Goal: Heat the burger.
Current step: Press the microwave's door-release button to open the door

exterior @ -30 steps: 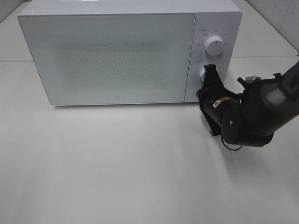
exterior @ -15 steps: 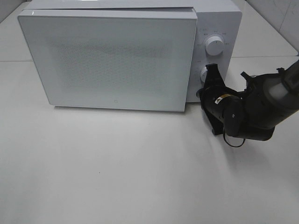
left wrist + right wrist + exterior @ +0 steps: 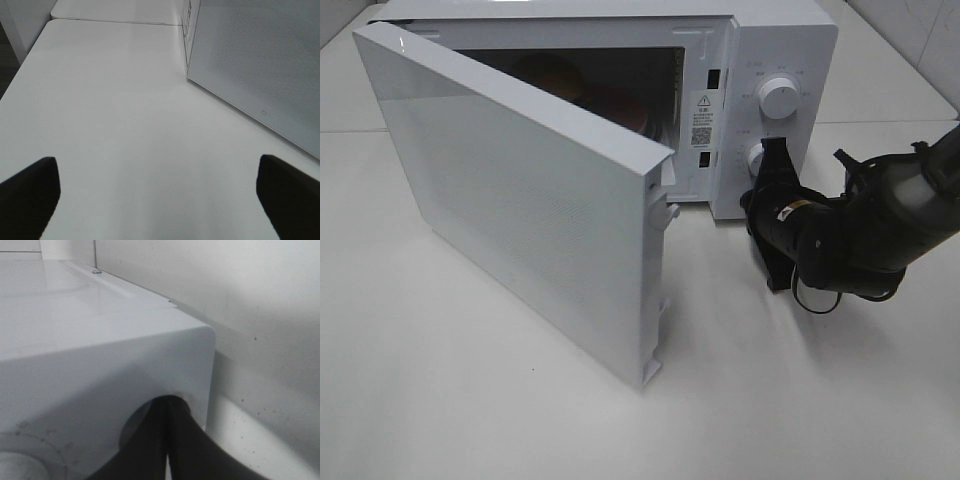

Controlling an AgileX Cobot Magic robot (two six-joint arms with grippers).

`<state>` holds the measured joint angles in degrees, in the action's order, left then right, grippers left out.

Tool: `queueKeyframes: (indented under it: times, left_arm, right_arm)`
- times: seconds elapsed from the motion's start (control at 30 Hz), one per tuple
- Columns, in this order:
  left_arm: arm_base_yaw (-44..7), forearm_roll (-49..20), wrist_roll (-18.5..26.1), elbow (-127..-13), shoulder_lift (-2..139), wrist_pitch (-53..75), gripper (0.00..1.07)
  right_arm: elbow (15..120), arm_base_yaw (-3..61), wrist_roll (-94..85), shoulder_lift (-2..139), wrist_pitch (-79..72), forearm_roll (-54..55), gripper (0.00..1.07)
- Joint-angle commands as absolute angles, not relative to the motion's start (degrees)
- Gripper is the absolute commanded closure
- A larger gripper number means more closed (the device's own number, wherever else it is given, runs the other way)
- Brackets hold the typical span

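The white microwave point(image 3: 775, 40) stands at the back of the table with its door point(image 3: 530, 200) swung wide open toward the front. Inside the cavity, the burger's tan-brown bun point(image 3: 552, 75) shows above the door's top edge, with a pink plate's rim point(image 3: 623, 106) beside it; their lower parts are hidden. My right gripper point(image 3: 773, 152) is shut, its tips against the lower control panel below the knobs. In the right wrist view its fingers point(image 3: 167, 440) meet at a round recess in the panel. My left gripper point(image 3: 160, 195) is open over bare table, holding nothing.
Two white knobs point(image 3: 777, 97) sit on the microwave's control panel. The open door juts far out over the table's middle, its free edge point(image 3: 655, 300) near the centre. The door's outer face point(image 3: 260, 65) fills the left wrist view's side. My right arm point(image 3: 860, 235) lies right of the microwave.
The microwave door has gone from shut, to slightly ajar, to wide open, showing the burger and plate inside. My right gripper stays shut at the lower control panel.
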<state>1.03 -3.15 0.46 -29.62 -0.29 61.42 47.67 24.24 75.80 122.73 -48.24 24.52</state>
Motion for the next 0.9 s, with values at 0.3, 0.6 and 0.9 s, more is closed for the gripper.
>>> queueKeyframes:
  times: [0.3,0.6,0.9]
  left_arm:
    - [0.80,-3.15,0.00,-29.68,-0.46,61.42,0.06]
    - [0.80,-3.15,0.00,-29.68,-0.46,61.42,0.06]
    - [0.80,-3.15,0.00,-29.68,-0.46,61.42,0.06]
  right_arm:
    - [50.13,22.46,77.52,120.26,-55.75,21.89,1.07]
    - [46.52,23.15,80.16,119.75,-54.83,20.28,1.07]
    - [43.60,23.84,80.73,119.75,-54.37,19.25,1.07]
